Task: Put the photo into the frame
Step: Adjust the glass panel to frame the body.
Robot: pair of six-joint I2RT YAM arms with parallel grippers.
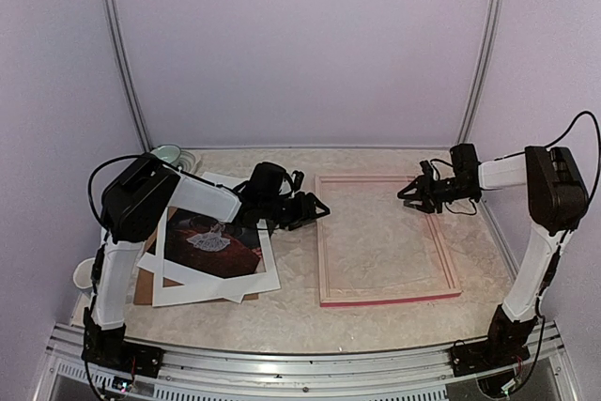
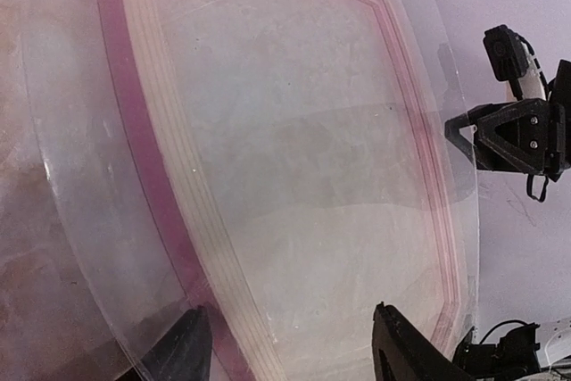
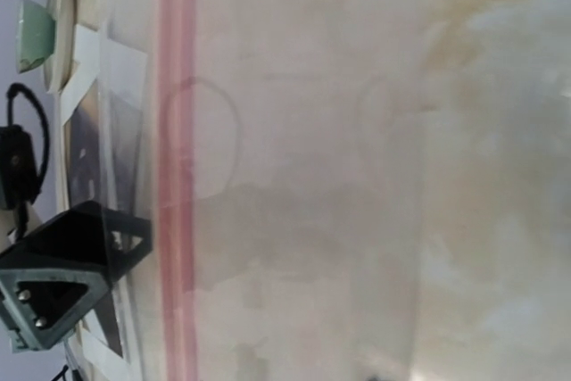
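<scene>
The frame (image 1: 390,298) lies flat on the table right of centre, pale wood face up, its pink edge toward me. The photo (image 1: 211,241), dark with a pale figure, rests on the left under the window of a white mat (image 1: 202,286). My left gripper (image 1: 315,208) hovers at the frame's left rail (image 2: 134,131); in the left wrist view its fingers (image 2: 192,350) stand well apart over a clear sheet (image 2: 294,131) that covers the frame. My right gripper (image 1: 411,194) is over the frame's far right part. Its own fingers barely show in the blurred right wrist view, which shows the pink rail (image 3: 177,176).
A brown backing board (image 1: 143,288) pokes out under the mat. A pale green bowl (image 1: 169,154) sits at the back left and a white cup (image 1: 84,274) at the left edge. Walls close in the table on three sides.
</scene>
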